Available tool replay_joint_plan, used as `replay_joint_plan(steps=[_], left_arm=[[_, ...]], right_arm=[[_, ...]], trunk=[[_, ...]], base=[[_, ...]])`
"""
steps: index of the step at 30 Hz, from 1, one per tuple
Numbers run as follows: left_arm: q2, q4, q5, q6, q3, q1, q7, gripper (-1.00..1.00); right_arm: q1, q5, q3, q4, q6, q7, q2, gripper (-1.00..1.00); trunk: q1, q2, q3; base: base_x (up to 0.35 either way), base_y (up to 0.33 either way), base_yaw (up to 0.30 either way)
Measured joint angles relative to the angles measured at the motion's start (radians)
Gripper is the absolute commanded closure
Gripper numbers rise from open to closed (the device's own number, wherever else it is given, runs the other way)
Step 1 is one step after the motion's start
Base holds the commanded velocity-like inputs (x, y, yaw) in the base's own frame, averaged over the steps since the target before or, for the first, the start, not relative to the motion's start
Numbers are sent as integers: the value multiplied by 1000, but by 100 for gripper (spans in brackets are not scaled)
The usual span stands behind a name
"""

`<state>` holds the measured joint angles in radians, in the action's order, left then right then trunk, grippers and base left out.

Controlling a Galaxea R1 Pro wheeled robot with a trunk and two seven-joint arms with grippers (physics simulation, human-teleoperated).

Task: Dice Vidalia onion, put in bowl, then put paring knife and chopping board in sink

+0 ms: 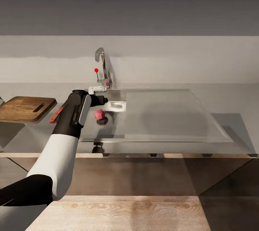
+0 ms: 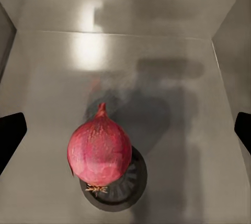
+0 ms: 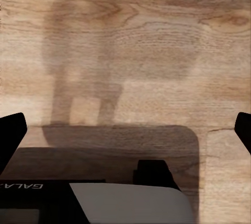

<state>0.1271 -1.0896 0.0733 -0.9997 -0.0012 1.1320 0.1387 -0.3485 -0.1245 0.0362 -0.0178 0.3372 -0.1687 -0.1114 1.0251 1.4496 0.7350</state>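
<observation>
While the left arm reaches out over the countertop (image 1: 230, 98), its gripper (image 1: 101, 100) hangs above the sink (image 1: 172, 135), pointing down into the basin. From the left wrist view, the two dark fingertips (image 2: 11, 135) sit far apart at either edge of the picture, so the left gripper (image 2: 125, 132) is spread wide and has hold of nothing. Between and below them lies the Vidalia onion (image 2: 100, 150), a pinkish-red bulb resting on the round drain (image 2: 128, 182) at the bottom of the basin, its pointed tip toward the far wall and its rooty end toward the camera. Seen from the head, the onion (image 1: 99, 114) sits just beside the gripper, a little lower and nearer to me, still apart from it.

Behind the basin rises the curved chrome tap (image 1: 101, 64) with its small red knob (image 1: 96, 70). Off to the left on the worktop lies the chopping board (image 1: 25, 108), its slot handle toward the sink, and the paring knife (image 1: 57, 113) with its red handle peeks out between the board and the arm.

The right gripper (image 3: 125, 135) hovers over a pale wooden floor (image 3: 125, 41); its fingertips (image 3: 13, 135) also stand wide apart with nothing between them.
</observation>
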Motion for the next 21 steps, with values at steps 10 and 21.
replay_joint_plan(steps=[10,21], left_arm=[[0,1,-1,0,0,-9,-3,-100],[-2,1,-1,0,2,-18,-4,-100]], right_arm=[[0,0,0,0,0,0,-2,-100],[0,0,0,0,0,0,-3,-100]], trunk=[[0,0,16],[0,0,34]], base=[[18,0,0],[2,0,0]])
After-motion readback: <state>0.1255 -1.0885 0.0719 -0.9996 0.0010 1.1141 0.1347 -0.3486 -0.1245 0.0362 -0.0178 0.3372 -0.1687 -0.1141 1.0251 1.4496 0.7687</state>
